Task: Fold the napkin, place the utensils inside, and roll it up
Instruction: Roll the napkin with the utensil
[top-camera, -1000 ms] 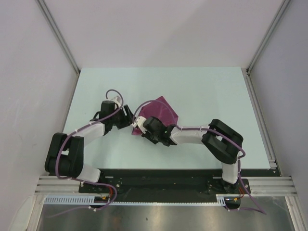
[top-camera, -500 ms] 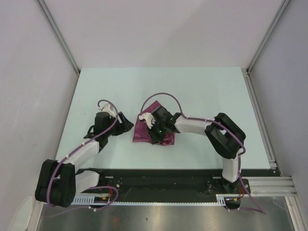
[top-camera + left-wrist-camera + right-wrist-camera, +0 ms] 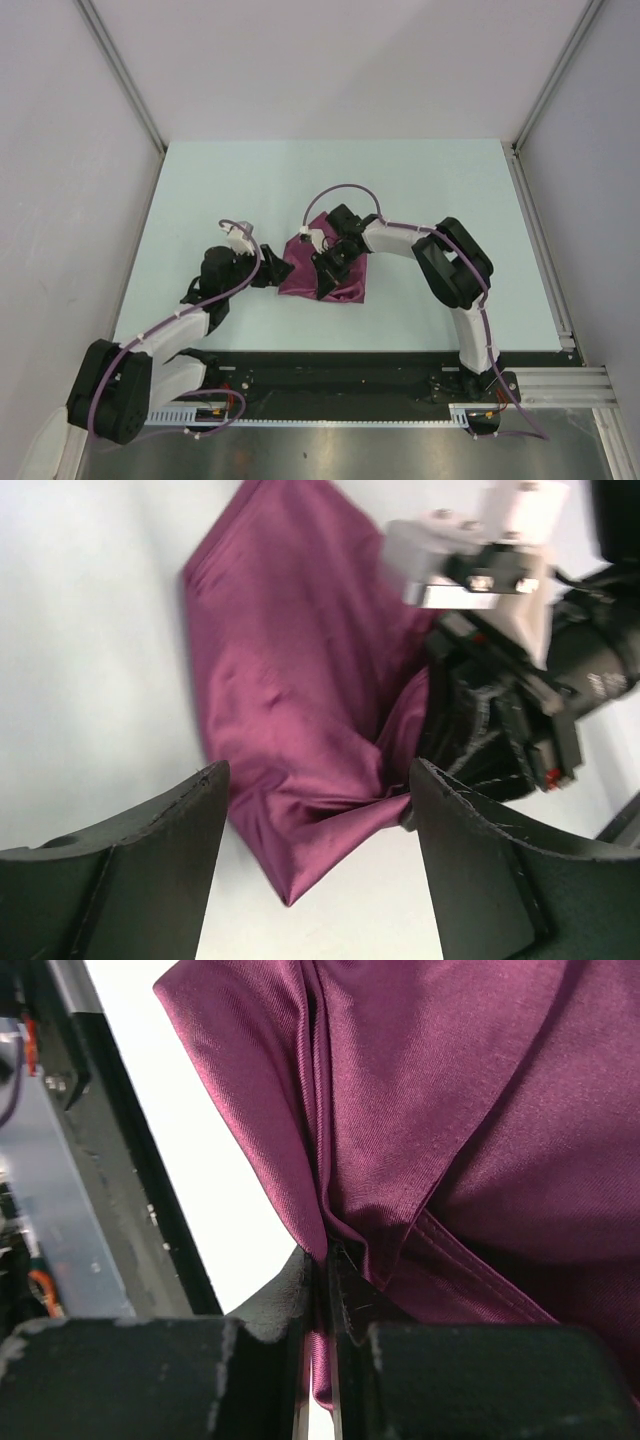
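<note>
The plum napkin (image 3: 340, 285) lies bunched at the middle of the table. It fills the right wrist view (image 3: 440, 1110) and shows in the left wrist view (image 3: 290, 690). My right gripper (image 3: 325, 270) is shut on a fold of the napkin (image 3: 325, 1260) and holds it up a little. My left gripper (image 3: 278, 272) is open and empty just left of the napkin, its fingers (image 3: 120, 880) on either side of the cloth's near corner (image 3: 290, 895). No orange utensils are in view.
The pale table (image 3: 420, 190) is walled by white panels on three sides. A black rail (image 3: 330, 365) runs along the near edge by the arm bases. The right arm's wrist (image 3: 510, 630) hangs over the napkin.
My right gripper has pulled the napkin toward the near side, bunching it. My left gripper stayed close to the napkin's left edge.
</note>
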